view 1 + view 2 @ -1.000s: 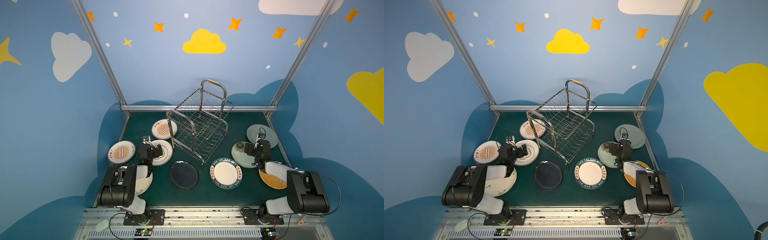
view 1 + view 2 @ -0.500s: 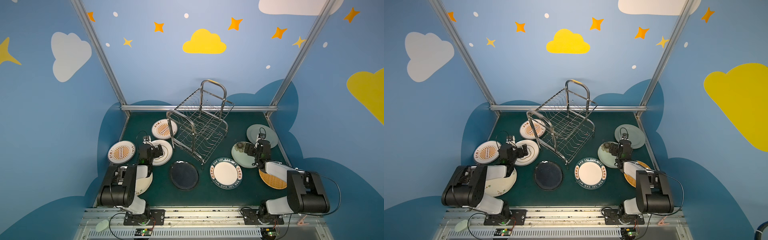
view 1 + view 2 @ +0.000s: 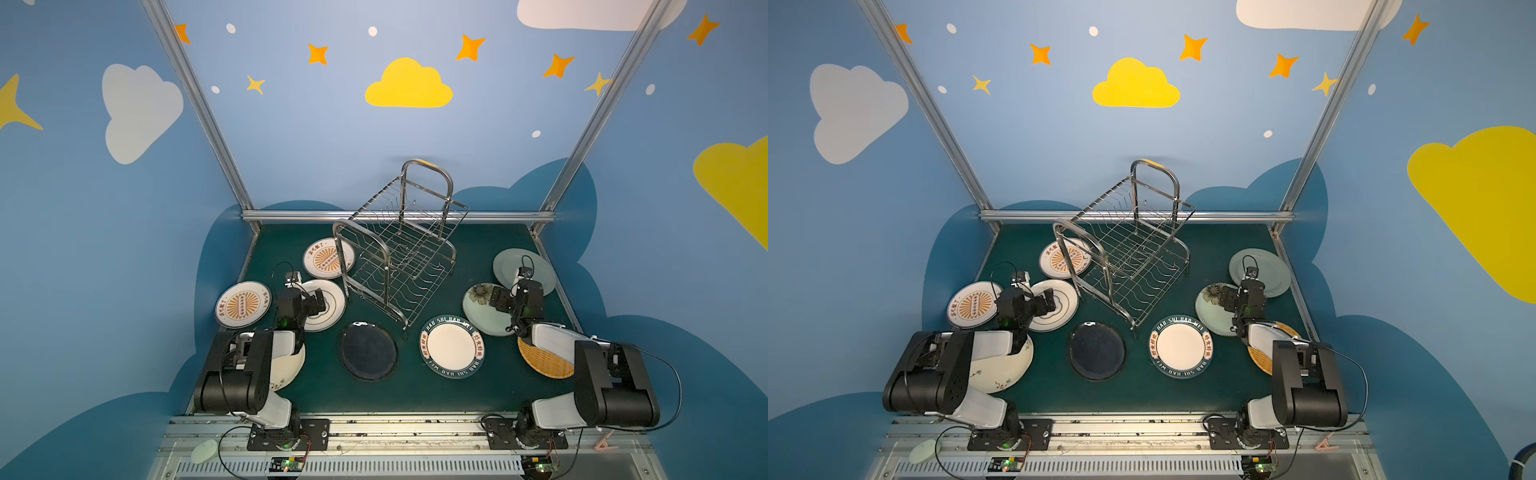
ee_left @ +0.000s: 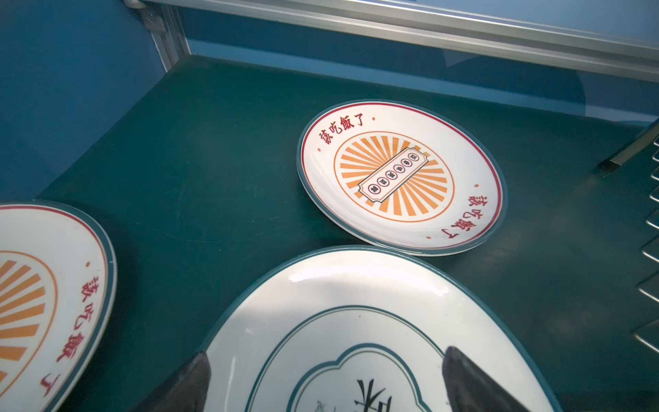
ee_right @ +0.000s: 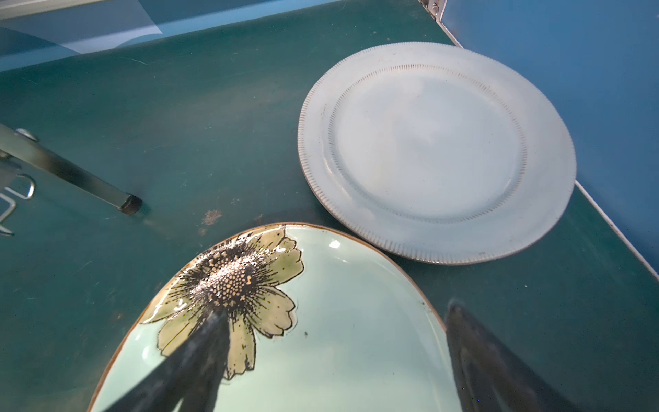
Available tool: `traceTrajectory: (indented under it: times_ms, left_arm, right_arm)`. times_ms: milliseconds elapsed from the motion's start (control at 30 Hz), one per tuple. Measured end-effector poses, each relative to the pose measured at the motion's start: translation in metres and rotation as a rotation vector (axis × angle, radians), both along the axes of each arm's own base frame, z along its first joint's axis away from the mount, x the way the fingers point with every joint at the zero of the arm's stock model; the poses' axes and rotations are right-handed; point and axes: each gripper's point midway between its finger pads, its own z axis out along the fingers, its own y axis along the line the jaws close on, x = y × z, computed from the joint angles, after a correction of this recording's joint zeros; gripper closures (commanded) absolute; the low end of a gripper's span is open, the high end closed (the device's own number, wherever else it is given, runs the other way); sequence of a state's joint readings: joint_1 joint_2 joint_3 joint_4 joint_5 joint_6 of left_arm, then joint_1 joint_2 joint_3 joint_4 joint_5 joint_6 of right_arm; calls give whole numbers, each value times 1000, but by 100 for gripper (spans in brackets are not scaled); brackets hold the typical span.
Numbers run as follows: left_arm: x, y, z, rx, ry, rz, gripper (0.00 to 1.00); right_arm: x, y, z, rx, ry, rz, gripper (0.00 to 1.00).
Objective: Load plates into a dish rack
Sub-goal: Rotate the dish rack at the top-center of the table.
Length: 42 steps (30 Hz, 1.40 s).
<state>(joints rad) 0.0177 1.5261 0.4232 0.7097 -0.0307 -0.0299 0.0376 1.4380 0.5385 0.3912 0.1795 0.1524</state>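
The steel wire dish rack stands empty at the middle back. Plates lie flat around it: two orange sunburst plates, a ringed white plate, a black plate, a green-lettered plate, a pale green flower plate, a pale ribbed plate and an orange woven plate. My left gripper hovers open over the ringed white plate. The right gripper is open just above the flower plate. Neither holds anything.
A cream plate lies partly under the left arm. Blue walls and aluminium posts close the green mat on three sides. The rack's foot is near the flower plate.
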Motion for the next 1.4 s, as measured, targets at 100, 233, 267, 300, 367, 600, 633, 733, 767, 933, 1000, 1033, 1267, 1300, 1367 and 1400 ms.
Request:
traceTrajectory:
  times_ms: [100,233,267,300,367,600,633,733,767,933,1000,1033,1267,1300,1367,1400]
  left_arm:
    - [0,0,-1,0,3,0,0]
    - [-1,0,-1,0,5,-1,0]
    - [-1,0,-1,0,5,0,0]
    - [-1,0,-1,-1,5,-1,0]
    - [-1,0,-1,-1,5,-1,0]
    - [-1,0,-1,-2,5,-1,0]
    - [-1,0,-1,-2,5,-1,0]
    - [-1,0,-1,-3,5,-1,0]
    - [-1,0,-1,-3,4,-1,0]
    - [0,1,-1,-8,4,-4,0]
    - [-1,2,0,-14,1,3,0]
    - [-1,4,1,-14,3,14,0]
    - [-5,37,78,-75,-23,270,0]
    - [-8,43,93,-107,-36,326,0]
    - [-19,49,114,-182,-42,413,0]
    - [-23,49,121,-220,-38,441,0]
  right_arm:
    - [0,0,0,0,0,1,8]
    - [0,1,0,0,0,2,8]
    - [0,1,0,0,0,2,8]
    - [0,1,0,0,0,3,8]
    - [0,1,0,0,0,3,8]
    - [0,2,0,-1,0,4,8]
    - [0,2,0,-1,0,4,8]
    - [0,2,0,0,0,3,8]
    - [0,2,0,-1,0,4,8]
    - [0,2,0,-1,0,3,8]
    - [0,1,0,-1,0,2,8]
    - [0,1,0,-3,0,1,8]
    - [-5,9,18,-62,-23,-9,6]
    - [-7,10,24,-68,-20,-17,2]
    - [-5,8,43,-64,-16,-51,2]
    - [-1,7,56,-50,-28,-67,2]
